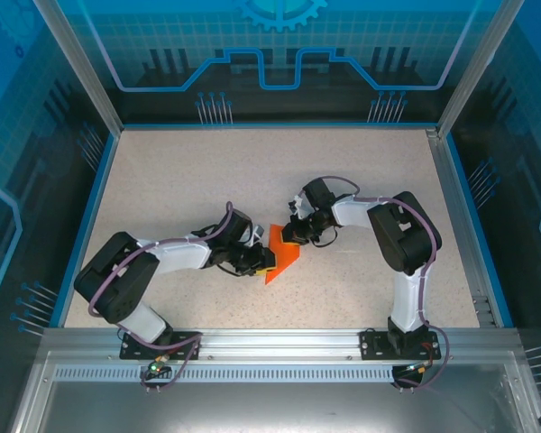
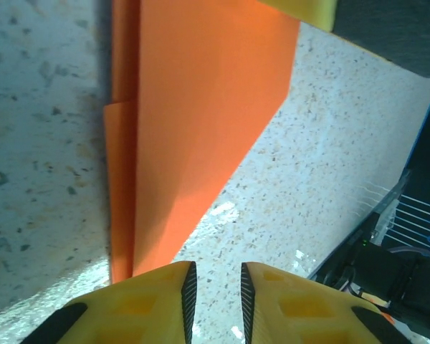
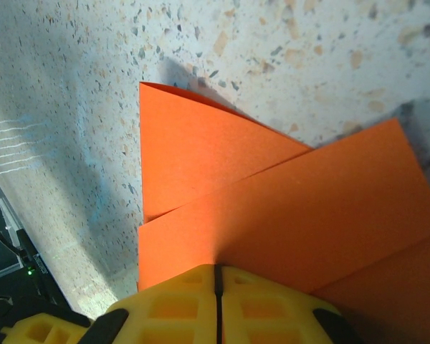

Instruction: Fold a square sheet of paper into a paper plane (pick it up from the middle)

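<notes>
The folded orange sheet of paper lies flat on the speckled table, near its middle, between the two grippers. The left gripper has its jaws a little apart and grasps nothing. The right gripper has its jaws closed together at the paper's edge.

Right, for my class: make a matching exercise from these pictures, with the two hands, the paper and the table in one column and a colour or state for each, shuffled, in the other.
Column one
1. left hand
2. right hand
3. orange paper sheet
4. table

Column two
A. speckled beige
B. fingers shut together
C. fingers slightly apart
D. creased into overlapping flaps

Pairs: 1-C, 2-B, 3-D, 4-A
</notes>
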